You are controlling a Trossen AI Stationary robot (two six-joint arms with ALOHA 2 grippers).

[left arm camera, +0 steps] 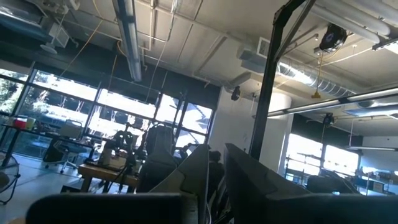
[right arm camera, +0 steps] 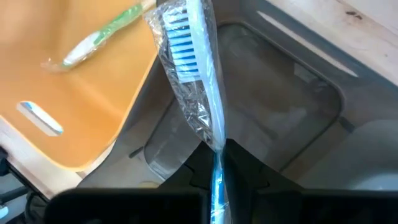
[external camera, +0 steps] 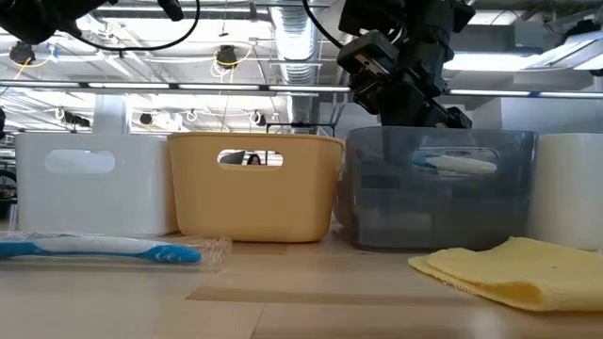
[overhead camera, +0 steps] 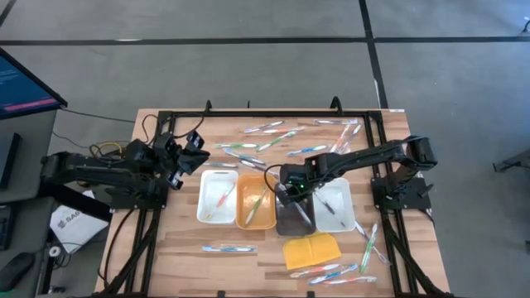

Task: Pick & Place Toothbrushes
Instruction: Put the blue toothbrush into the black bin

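Four trays stand in a row: white (overhead camera: pixel 217 195), orange (overhead camera: pixel 254 202), grey (overhead camera: pixel 291 217), white (overhead camera: pixel 334 204). My right gripper (overhead camera: pixel 290 190) hangs over the grey tray (right arm camera: pixel 273 106), pointing steeply down, shut on a blue toothbrush (right arm camera: pixel 189 68) in a clear wrapper. A green toothbrush (right arm camera: pixel 102 34) lies in the orange tray, another toothbrush (overhead camera: pixel 220 199) in the left white tray. My left gripper (overhead camera: pixel 186 156) is raised at the table's left, tilted upward, slightly open, holding nothing. My right gripper pinches the wrapped toothbrush by its blue handle (right arm camera: pixel 216 163) between its two fingers (right arm camera: pixel 261 183). The fingers come from above, slanting down, and cross the brush. The bristle head (right arm camera: pixel 182 46) sticks out sideways from the fingers, over the grey tray (external camera: pixel 457 163); whether it touches the floor, I cannot tell.
Several loose toothbrushes lie on the table's far part (overhead camera: pixel 277 136), along the near edge (overhead camera: pixel 228 247) (overhead camera: pixel 335 271) and at the right (overhead camera: pixel 368 240). A yellow pad (overhead camera: pixel 311 250) lies before the grey tray. One blue toothbrush (external camera: pixel 94 248) lies in front of the left white tray.
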